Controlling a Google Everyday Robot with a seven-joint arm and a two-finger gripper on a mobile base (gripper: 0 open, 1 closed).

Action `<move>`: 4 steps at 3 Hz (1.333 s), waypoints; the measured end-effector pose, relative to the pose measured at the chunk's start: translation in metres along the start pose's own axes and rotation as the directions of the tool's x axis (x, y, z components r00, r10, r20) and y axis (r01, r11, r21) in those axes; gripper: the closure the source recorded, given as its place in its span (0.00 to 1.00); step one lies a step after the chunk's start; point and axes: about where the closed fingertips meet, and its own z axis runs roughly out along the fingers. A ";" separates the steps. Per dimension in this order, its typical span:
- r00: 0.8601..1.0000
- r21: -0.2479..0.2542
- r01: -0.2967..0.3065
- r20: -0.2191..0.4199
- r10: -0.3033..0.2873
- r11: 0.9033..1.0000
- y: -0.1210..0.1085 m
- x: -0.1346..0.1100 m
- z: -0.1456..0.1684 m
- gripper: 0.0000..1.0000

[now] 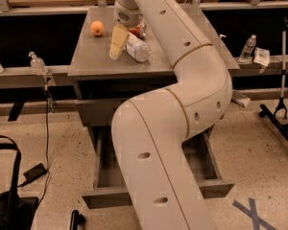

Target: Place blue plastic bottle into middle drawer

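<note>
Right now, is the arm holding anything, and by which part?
Cannot tell. The gripper hangs low over the table, right beside the bottle lying there; whether it grips it can't be seen.

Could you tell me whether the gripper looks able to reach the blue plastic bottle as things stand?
Probably yes. The gripper hangs just beside the blue plastic bottle, which lies on its side on the cabinet top; nothing stands between them, and the orange sits well apart.
</note>
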 end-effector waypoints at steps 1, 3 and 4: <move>0.989 -0.018 -0.149 -0.026 0.148 0.989 -0.002 0.008 0.027 0.00; 0.956 0.027 -0.282 -0.075 0.283 0.959 -0.012 0.017 0.050 0.38; 0.963 0.007 -0.268 -0.017 0.268 0.963 -0.014 0.013 0.038 0.61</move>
